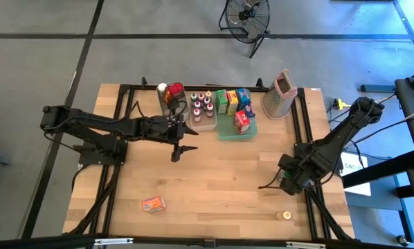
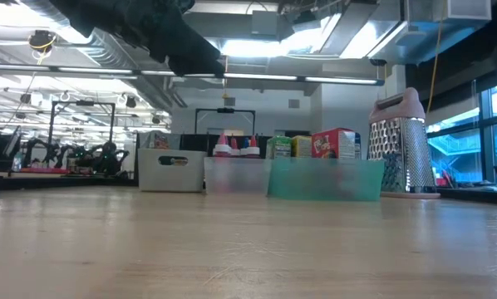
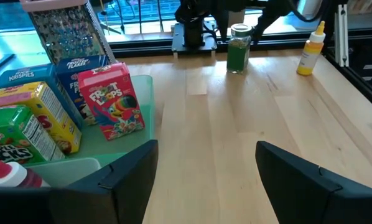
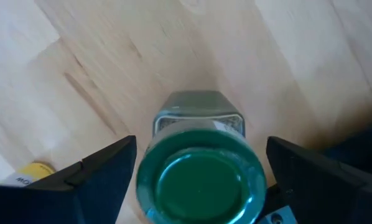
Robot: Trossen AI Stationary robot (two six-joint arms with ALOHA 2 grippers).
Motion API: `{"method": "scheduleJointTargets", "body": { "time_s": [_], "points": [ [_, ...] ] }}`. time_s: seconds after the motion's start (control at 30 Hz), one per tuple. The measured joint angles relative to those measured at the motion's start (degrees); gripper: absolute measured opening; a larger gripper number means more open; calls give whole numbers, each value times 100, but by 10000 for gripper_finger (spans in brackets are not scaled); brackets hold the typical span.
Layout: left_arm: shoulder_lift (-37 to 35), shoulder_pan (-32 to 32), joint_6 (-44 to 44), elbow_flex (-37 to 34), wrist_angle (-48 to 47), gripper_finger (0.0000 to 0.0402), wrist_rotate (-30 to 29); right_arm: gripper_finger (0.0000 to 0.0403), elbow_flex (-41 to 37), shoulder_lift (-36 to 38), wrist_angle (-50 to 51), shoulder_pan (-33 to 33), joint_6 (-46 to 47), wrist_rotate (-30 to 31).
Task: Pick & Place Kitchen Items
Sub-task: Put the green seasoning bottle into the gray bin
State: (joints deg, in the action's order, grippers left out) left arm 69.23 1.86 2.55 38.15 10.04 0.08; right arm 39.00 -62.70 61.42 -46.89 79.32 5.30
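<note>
My right gripper (image 1: 288, 181) (image 4: 201, 143) is open near the table's right edge, pointing down over a green-capped jar (image 4: 200, 177) (image 3: 238, 47) that stands upright on the table. Its fingers stand on either side of the jar's cap, and I see no touch. In the high view the gripper hides part of the jar. A small yellow bottle (image 1: 285, 215) (image 3: 311, 50) stands near it, and an orange packet (image 1: 152, 204) lies near the front left. My left gripper (image 1: 184, 148) (image 3: 204, 155) is open and empty, just in front of the bins.
Along the far edge stand a clear bin (image 1: 171, 97) with bottles, a clear bin of red-capped spice bottles (image 1: 202, 107), a green tray (image 1: 247, 131) of small cereal boxes (image 3: 111, 102) and a metal grater (image 1: 279, 95). Bare wood lies between the two arms.
</note>
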Motion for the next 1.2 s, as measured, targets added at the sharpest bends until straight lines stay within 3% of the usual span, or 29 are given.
{"method": "scheduleJointTargets", "body": {
  "time_s": [0.27, 0.6, 0.87, 1.2],
  "points": [
    [0, 1, -3, 0, 0, 265, 0, 314, -63, 0, -125, 11, -208, 50],
    [2, 1, 9, 0, 0, 265, 0, 195, -63, 4, -141, 9, -224, 63],
    [29, 1, 11, 0, 2, 265, 0, 196, -63, 4, -231, 11, -276, 66],
    [326, 1, -200, -4, 63, 265, 0, 199, 88, 0, -1145, 185, -1227, 252]
  ]
}}
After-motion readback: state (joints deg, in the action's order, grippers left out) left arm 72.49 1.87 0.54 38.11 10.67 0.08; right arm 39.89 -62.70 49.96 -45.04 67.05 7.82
